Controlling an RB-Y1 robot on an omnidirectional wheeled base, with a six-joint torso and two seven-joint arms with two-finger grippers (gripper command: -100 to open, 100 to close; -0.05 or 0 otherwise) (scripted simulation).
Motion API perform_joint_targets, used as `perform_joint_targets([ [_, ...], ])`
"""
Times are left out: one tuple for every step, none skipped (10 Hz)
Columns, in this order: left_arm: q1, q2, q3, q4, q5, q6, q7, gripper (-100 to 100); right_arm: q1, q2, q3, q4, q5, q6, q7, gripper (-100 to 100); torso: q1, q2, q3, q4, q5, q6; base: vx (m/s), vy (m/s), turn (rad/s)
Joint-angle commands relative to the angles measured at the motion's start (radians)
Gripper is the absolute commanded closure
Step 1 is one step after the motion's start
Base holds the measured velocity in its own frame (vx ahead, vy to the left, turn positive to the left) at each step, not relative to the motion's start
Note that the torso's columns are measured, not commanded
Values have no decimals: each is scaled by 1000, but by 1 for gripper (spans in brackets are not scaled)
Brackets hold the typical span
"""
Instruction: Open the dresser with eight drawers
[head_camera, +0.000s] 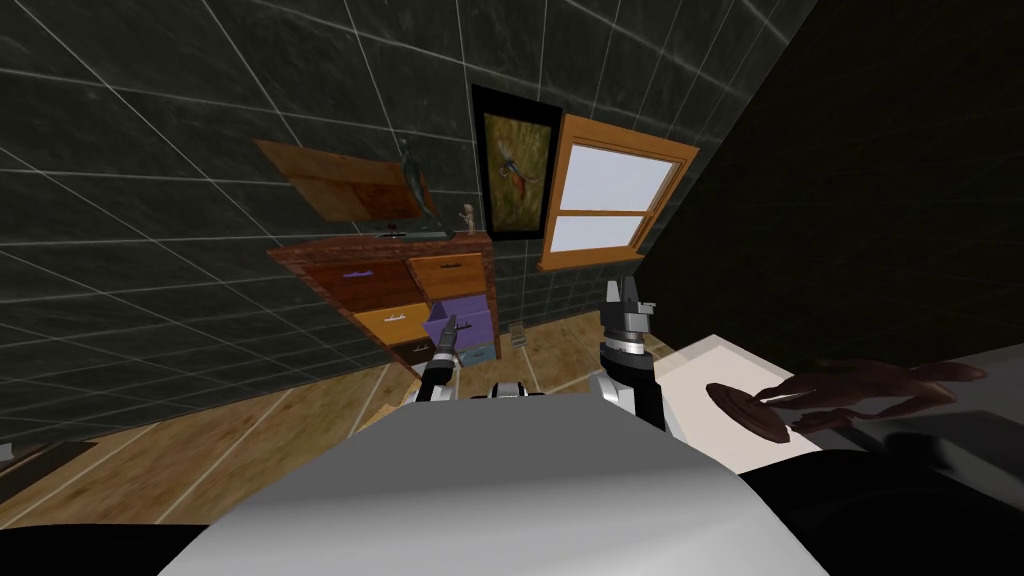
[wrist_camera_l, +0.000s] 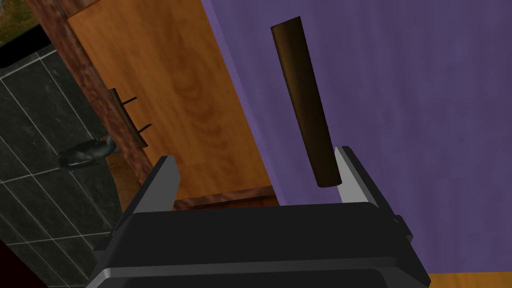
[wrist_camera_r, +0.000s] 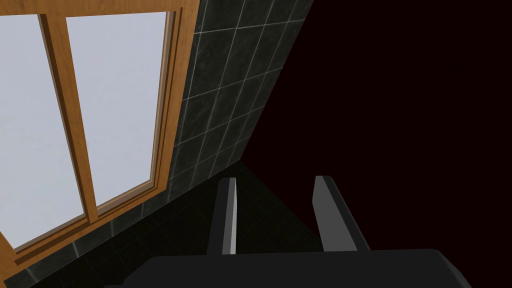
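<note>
Left pincer (wrist_camera_l: 257, 177) open, jaws wide. Dark bar handle (wrist_camera_l: 306, 100) runs up between the fingers, with its near end just inside one finger; can't tell if touching. The other finger is well clear. Handle is on the purple drawer (wrist_camera_l: 400, 100) dead ahead of the pincer; drawer looks pulled out slightly. Orange drawer (wrist_camera_l: 165, 90) next to it, on the free-finger side. Dresser (head_camera: 340, 262) stands against the dark tiled wall (head_camera: 150, 200) beyond. Right pincer (wrist_camera_r: 275, 182) raised off to the side, fingers parted, empty.
</note>
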Motion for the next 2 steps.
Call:
perform_joint_targets([
  [0,0,0,0,0,0,0,0,0,0,0,0,0,0,0,0,0,0,0,0,0,0,0,0,0],
  [0,0,0,1,0,0,0,0,0,0,0,0,0,0,0,0,0,0,0,0,0,0,0,0,0],
])
